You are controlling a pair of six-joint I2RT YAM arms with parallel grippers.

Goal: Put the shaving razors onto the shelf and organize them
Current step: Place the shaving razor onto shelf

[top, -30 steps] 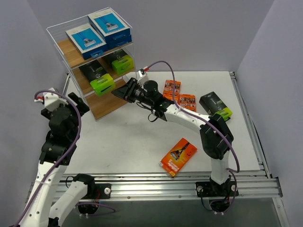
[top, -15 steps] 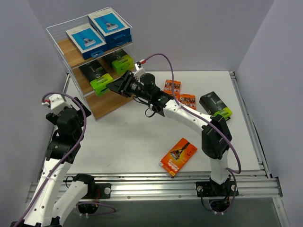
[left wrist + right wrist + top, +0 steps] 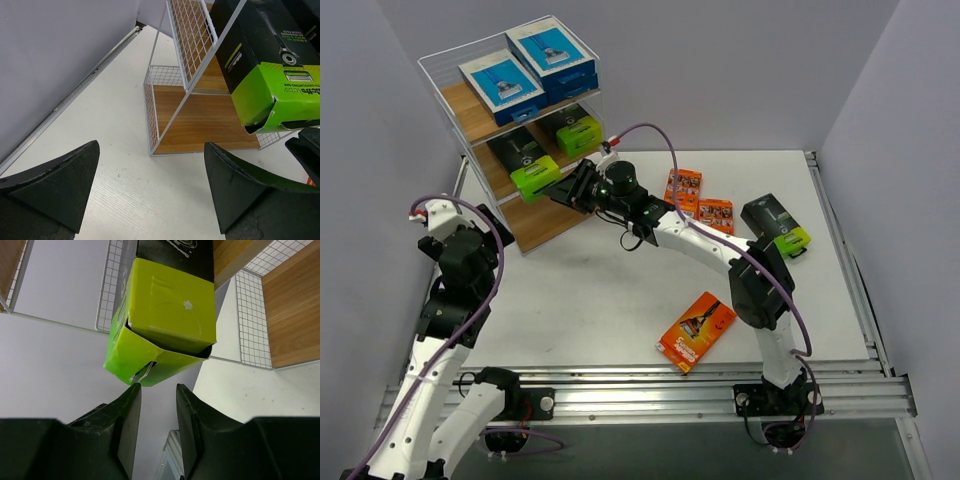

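**Right arm nosed up to the shelf's middle tier, left arm off to the side**

So the right gripper point(image 3: 157, 388) is right up at the lime end of a black-and-lime pack point(image 3: 532, 172) lying on the middle board of the shelf point(image 3: 542, 225). Its jaws are partly open with nothing between them. The fingertips sit just under the pack's lower corner, and I can't tell if they actually touch it. That pack's green end pokes out past the wire frame and its end flap gapes a little.

A second black-and-lime pack point(image 3: 576, 131) lies beside it on the same tier, further back. Two blue-and-white packs point(image 3: 501, 86) sit side by side on the top board.

The left gripper point(image 3: 151, 147) hangs near the shelf's lower left side, jaws spread wide, holding nothing.

Out on the table point(image 3: 600, 290) there's a third black-and-lime pack point(image 3: 777, 228) near the right edge, two small orange packs point(image 3: 683, 188) beside the right arm, and a bigger orange pack point(image 3: 697, 330) near the front
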